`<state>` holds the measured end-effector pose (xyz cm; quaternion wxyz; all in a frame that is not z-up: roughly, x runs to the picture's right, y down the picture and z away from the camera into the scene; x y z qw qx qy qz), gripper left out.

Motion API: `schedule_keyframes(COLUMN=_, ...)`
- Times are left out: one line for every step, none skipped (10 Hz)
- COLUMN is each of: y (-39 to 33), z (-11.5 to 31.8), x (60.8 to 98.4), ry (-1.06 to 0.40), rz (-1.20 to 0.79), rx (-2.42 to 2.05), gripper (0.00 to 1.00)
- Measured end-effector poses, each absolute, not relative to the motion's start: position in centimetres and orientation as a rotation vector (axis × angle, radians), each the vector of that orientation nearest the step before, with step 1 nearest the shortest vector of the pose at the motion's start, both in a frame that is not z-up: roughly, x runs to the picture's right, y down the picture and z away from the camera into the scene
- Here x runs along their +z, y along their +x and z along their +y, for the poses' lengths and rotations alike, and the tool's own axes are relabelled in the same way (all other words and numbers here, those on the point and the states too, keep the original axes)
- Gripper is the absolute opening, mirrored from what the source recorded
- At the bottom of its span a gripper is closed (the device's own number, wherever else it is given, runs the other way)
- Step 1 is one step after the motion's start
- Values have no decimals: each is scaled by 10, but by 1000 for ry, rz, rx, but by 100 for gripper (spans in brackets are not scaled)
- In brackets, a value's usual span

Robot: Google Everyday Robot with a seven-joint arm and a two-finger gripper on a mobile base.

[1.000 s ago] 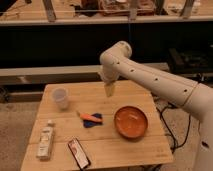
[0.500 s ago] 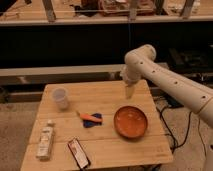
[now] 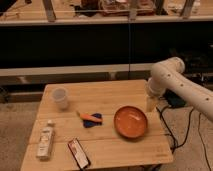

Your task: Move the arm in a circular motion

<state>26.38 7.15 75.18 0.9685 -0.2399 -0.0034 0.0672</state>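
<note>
The arm (image 3: 182,86) is thick and white with small dark dots. It comes in from the right edge and bends at a bulbous joint (image 3: 166,70) above the table's right side. Its beige tip, the gripper (image 3: 151,104), points down near the table's right edge, just right of the orange bowl (image 3: 131,121). The gripper hangs above the wood and holds nothing that I can see.
On the wooden table (image 3: 102,95) stand a clear plastic cup (image 3: 60,98), a carrot-like orange item on a blue cloth (image 3: 90,118), a white bottle lying flat (image 3: 45,143) and a red-and-black packet (image 3: 79,152). A dark shelf unit runs behind. Cables hang at the right.
The arm has swung steadily to the right, from above the table's middle to its right edge, and the tip has dropped lower.
</note>
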Motion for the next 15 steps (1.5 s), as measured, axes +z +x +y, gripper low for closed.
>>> schedule_keyframes(y=271, z=84, x=743, ry=-488, rz=-1, rx=149, gripper=80)
schedule_keyframes(y=278, z=100, x=731, ry=-490, rz=-1, rx=161, gripper=80)
schedule_keyframes(y=280, z=112, x=720, ry=-488, rz=-3, rx=164, gripper=80)
schedule_keyframes(y=277, z=118, x=713, ry=-485, rz=-6, rx=154, gripper=80)
schedule_keyframes(y=268, z=121, x=707, ry=-480, rz=-11, rx=137, gripper=80)
schedule_keyframes(y=254, z=123, x=700, ry=-472, rz=-20, rx=115, gripper=80)
schedule_keyframes(y=231, z=124, x=695, ry=-462, rz=-40, rx=88, gripper=80)
schedule_keyframes(y=213, z=123, x=692, ry=-455, rz=-54, rx=71, gripper=80)
schedule_keyframes(y=180, z=121, x=689, ry=-442, rz=-83, rx=41, gripper=80)
schedule_keyframes(y=161, z=119, x=687, ry=-431, rz=-99, rx=22, gripper=80)
schedule_keyframes(y=141, z=116, x=687, ry=-420, rz=-117, rx=0, gripper=80)
schedule_keyframes(y=111, z=109, x=688, ry=-400, rz=-142, rx=-32, gripper=80)
schedule_keyframes(y=80, z=97, x=692, ry=-375, rz=-170, rx=-64, gripper=80)
schedule_keyframes(y=61, z=84, x=697, ry=-357, rz=-191, rx=-85, gripper=80)
schedule_keyframes(y=44, z=70, x=704, ry=-338, rz=-218, rx=-100, gripper=80)
